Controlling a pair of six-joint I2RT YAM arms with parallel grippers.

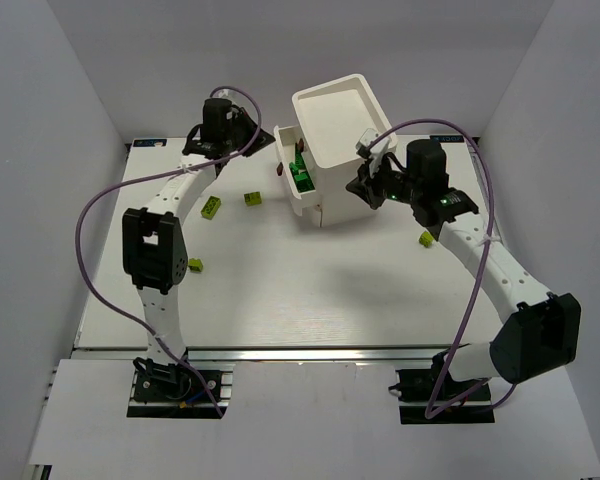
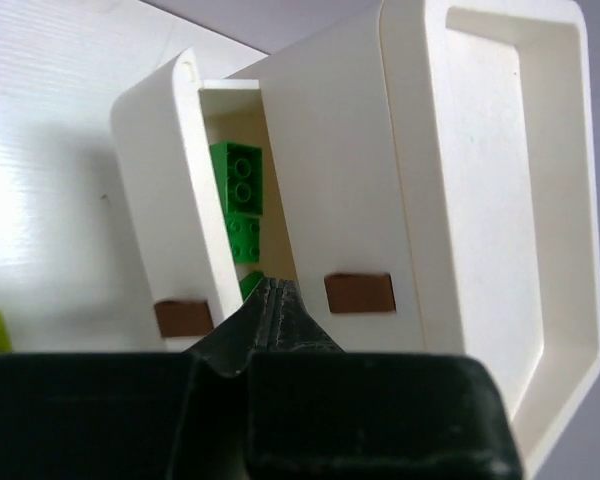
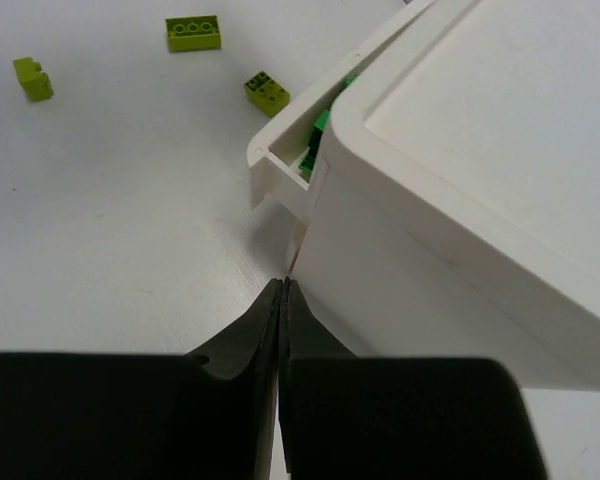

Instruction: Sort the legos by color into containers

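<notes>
a: what lies where?
b: glossy dark green studded plastic bricks lie in the pulled-out smooth white drawer of the boxy white cabinet. yellow-green bricks lie scattered on the matte white table.
a: fingers?
b: left gripper, right gripper: both pressed together, holding nothing.

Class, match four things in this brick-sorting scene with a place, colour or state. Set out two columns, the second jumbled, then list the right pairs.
1. dark green bricks
2. yellow-green bricks
3. knob
4. right end effector

A. brown
B. fingers shut together
C. lying loose on the table
D. inside the pulled-out drawer

Pairs: 1-D, 2-C, 3-A, 4-B.
</notes>
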